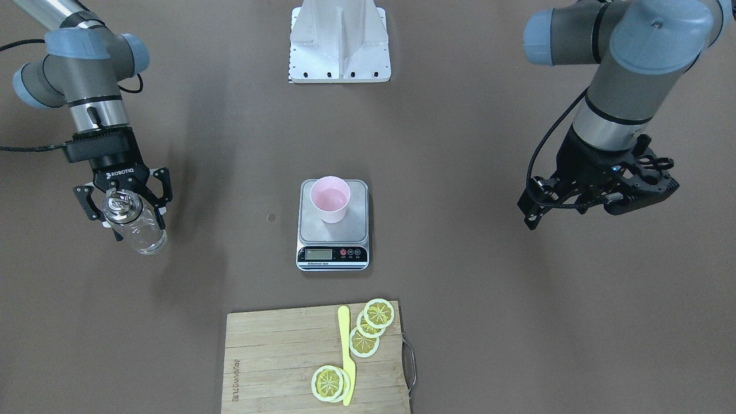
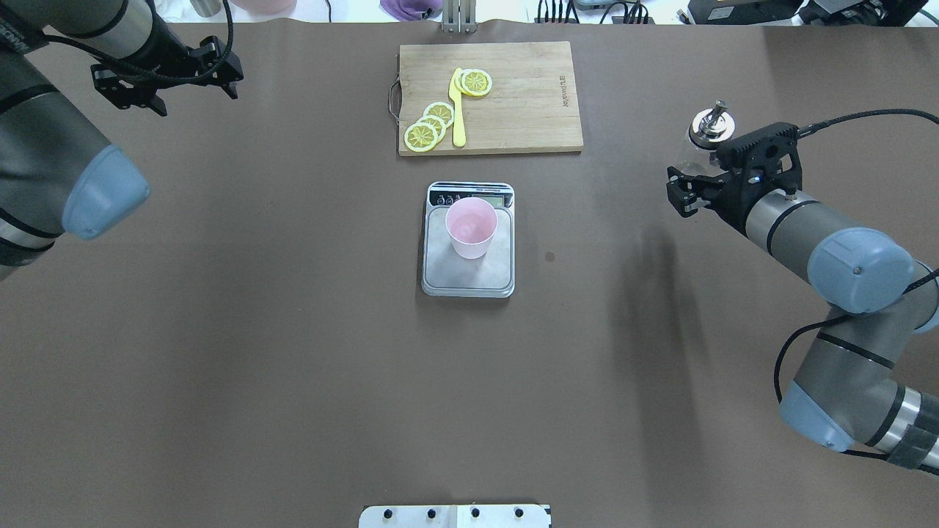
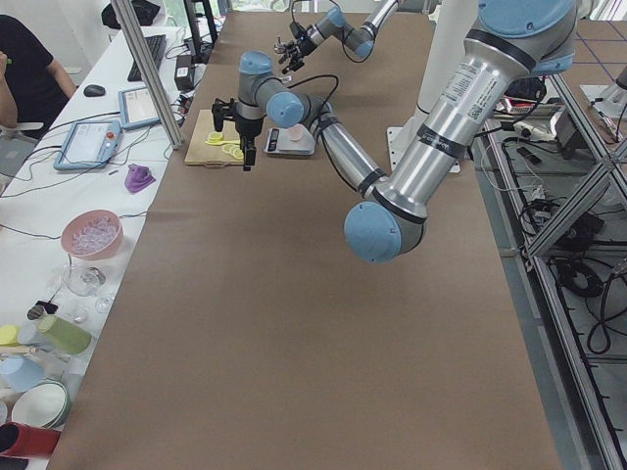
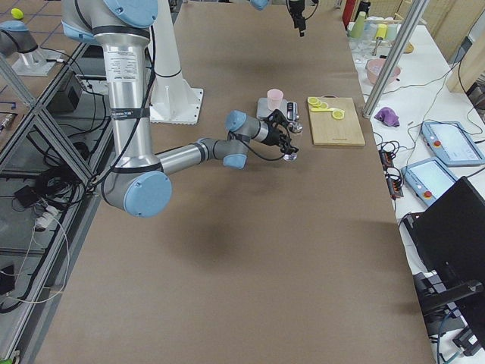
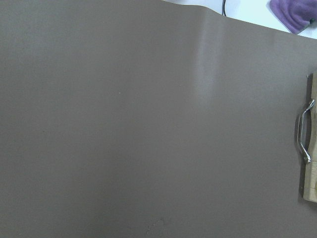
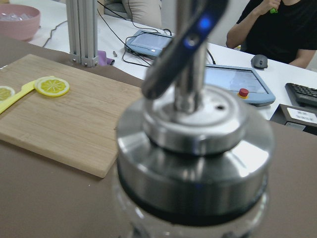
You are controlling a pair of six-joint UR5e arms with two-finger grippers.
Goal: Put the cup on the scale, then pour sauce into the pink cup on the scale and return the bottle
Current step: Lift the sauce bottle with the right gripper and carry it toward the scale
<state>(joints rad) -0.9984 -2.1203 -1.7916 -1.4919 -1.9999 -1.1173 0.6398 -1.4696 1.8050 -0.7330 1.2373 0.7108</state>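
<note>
Cup (image 1: 330, 198) stood upright on the scale (image 1: 356, 230) at mid-table. The bottle (image 1: 138, 227) was well to its right, upright, clamped just below its silver cap by the right gripper (image 1: 125, 206); whether its base touched the table (image 1: 517, 316) could not be told. The left gripper (image 2: 198, 99) hovered at the far left, fingers spread and empty. Judging the risks: the smooth glass might slip in so high a grip, and a low spout could knock the light cup off the platform or pour onto the buttons. The right gripper read "ROBOTIQ"; print on the scale and on the far cutting board (image 1: 276, 356) was too small to read
</note>
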